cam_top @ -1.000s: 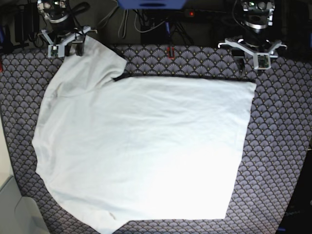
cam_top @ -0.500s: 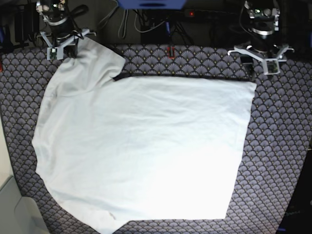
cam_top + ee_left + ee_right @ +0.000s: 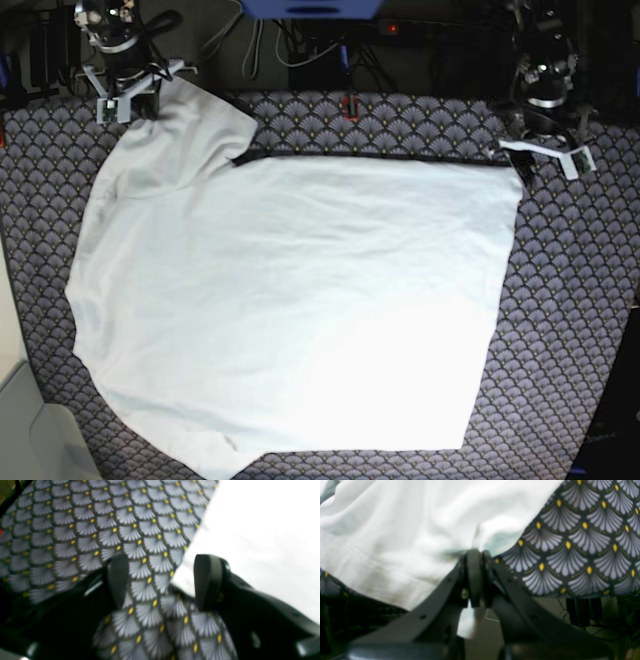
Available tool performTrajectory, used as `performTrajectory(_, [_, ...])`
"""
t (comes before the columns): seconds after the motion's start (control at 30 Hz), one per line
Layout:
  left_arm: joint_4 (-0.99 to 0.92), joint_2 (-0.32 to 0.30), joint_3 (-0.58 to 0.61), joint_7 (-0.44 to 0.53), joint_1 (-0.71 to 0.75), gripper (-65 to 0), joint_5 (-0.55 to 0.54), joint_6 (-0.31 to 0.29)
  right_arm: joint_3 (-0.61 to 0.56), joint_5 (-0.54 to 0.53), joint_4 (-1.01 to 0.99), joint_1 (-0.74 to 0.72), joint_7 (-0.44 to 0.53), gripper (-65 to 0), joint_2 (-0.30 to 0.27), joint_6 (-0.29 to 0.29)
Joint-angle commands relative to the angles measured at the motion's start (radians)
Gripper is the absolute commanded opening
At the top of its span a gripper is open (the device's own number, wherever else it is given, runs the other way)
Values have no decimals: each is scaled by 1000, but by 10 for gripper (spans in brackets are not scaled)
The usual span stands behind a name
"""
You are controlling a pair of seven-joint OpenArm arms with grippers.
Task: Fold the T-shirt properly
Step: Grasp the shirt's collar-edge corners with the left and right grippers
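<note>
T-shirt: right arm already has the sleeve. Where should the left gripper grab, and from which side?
Take the T-shirt at its free far corner, beside the left gripper. Come in from the bare tablecloth side, one finger sliding over the edge: the corner lies flat there. The right gripper is shut on the sleeve.

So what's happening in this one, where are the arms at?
A plain white cotton T-shirt lies spread on the scale-patterned tablecloth. The right pincer is shut on a pinch of cloth at the shirt's far edge. The left pincer is open at the opposite far corner, over the tablecloth beside the shirt's edge, holding nothing. No fold has been made.
</note>
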State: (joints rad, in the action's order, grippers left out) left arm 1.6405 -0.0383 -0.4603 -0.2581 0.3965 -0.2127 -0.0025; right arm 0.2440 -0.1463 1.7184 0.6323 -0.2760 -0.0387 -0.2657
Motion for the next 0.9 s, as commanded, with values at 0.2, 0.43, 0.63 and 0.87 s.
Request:
performTrajectory(0.2, [-95, -2, 2, 19, -75, -247, -8, -3, -2, 4, 2, 10, -22, -650, -5, -13])
performTrajectory(0.43, [-145, -5, 79, 19, -86, -248, -8, -3, -2, 4, 2, 10, -24, -650, -5, -13])
performTrajectory(0.63, [-148, 4, 100, 19, -83, -253, -8, -3, -2, 4, 2, 10, -24, -650, -5, -13])
performTrajectory(0.87, [-148, 1, 94, 19, -80, -579, -8, -3, -4, 4, 7, 10, -24, -650, -5, -28])
